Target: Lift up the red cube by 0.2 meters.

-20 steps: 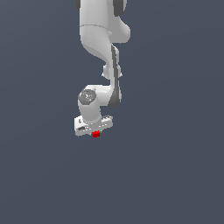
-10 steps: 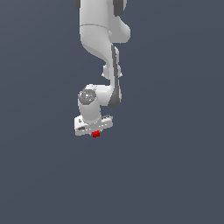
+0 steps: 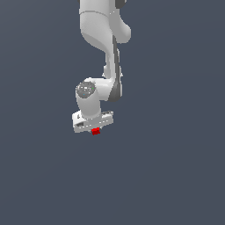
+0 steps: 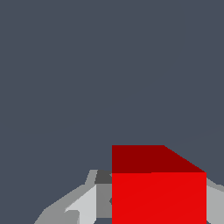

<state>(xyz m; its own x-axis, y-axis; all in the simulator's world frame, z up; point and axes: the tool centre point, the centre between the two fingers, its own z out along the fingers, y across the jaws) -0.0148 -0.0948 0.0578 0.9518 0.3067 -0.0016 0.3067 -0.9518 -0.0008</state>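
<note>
The red cube (image 3: pixel 96 131) shows just beneath the white hand of the arm in the exterior view, with my gripper (image 3: pixel 95 129) shut on it. It hangs against the plain dark grey background, with no shadow or surface line to show how high. In the wrist view the red cube (image 4: pixel 158 197) fills the space between the grey fingers (image 4: pixel 84 204), bright red on one face and darker red on the face above it. My gripper (image 4: pixel 151 212) grips it on both sides. The fingertips themselves are hidden behind the cube.
The white arm (image 3: pixel 103 26) comes down from the upper edge of the exterior view. Plain dark grey ground (image 3: pixel 176 176) surrounds the gripper, and no other objects are in sight.
The gripper and the red cube have risen slightly in the exterior view. The grip has not changed.
</note>
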